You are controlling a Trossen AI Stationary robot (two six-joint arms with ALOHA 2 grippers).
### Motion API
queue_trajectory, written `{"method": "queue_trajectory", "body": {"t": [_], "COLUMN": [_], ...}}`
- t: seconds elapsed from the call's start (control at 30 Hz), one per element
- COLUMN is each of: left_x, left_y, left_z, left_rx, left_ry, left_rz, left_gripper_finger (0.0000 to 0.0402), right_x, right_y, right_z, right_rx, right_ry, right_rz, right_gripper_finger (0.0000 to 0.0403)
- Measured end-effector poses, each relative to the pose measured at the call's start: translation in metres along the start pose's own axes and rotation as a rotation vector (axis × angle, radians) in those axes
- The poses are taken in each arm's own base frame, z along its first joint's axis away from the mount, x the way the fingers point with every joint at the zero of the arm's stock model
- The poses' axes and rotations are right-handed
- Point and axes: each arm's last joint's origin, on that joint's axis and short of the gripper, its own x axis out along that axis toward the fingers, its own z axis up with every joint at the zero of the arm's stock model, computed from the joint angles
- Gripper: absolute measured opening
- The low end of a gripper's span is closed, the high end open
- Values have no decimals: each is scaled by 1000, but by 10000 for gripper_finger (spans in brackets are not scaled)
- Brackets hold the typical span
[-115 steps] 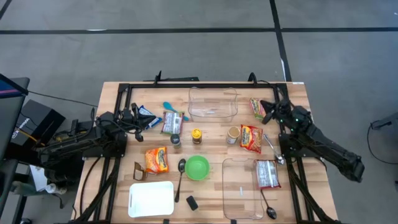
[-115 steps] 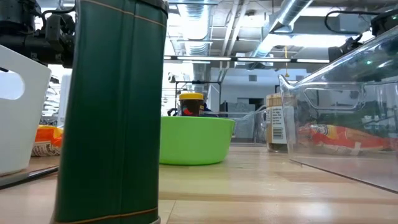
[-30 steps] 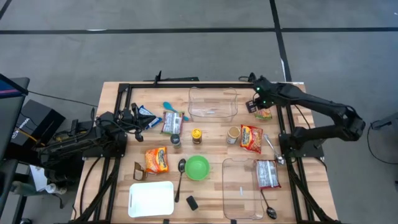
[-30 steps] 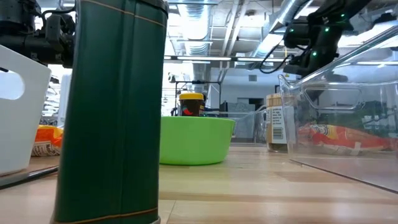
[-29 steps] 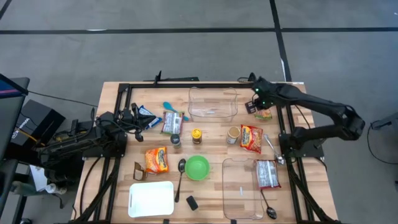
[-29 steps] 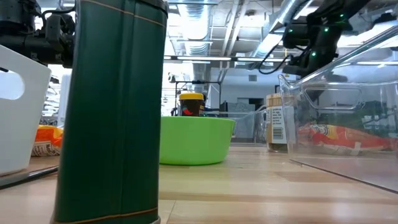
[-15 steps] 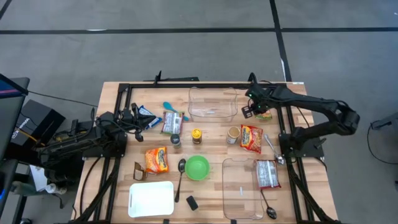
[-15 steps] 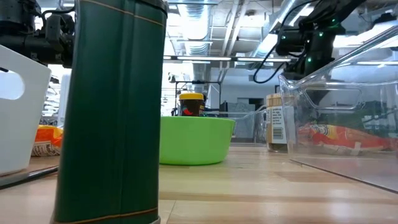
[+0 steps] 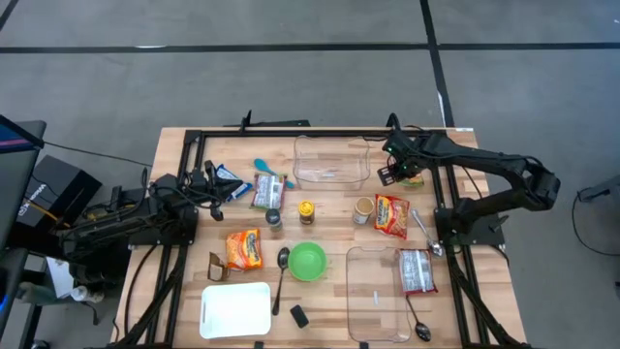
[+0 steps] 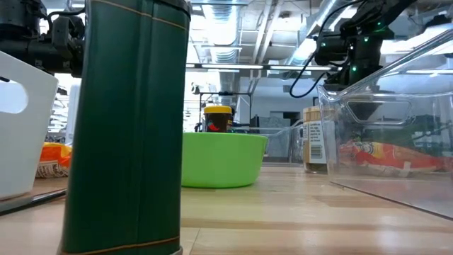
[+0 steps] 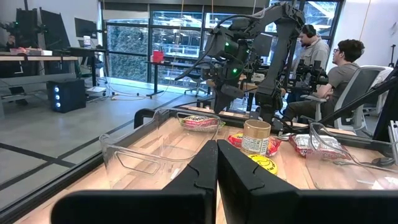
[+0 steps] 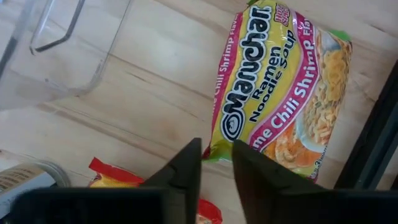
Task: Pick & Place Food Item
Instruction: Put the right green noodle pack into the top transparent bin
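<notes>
Maruchan lime chili shrimp ramen packet (image 12: 281,93): yellow and pink wrapper with a green edge and a noodle photo, printed face up. Lies flat on the wooden table just beside the clear plastic bin (image 12: 43,50), at that bin's right end, apart from it.

Overhead cam looks straight down on the whole bench (image 9: 320,262). Low cam sits at bench height, right behind a green can (image 10: 127,124). Both catch the green bowl (image 9: 308,260). Wrist cams ride close.
</notes>
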Motion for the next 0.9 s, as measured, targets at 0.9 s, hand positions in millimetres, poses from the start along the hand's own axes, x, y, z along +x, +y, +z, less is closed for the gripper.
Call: {"method": "queue_trajectory", "body": {"t": [0.9], "left_x": [0], "left_y": [0], "left_z": [0], "left_rx": [0], "left_ry": [0], "left_rz": [0], "left_gripper_finger": [1], "right_x": [-2], "right_y": [7], "right_z": [-4], "right_rx": [-36], "right_ry": [-49], "right_rz": [-54], "right_gripper_finger": [158]}}
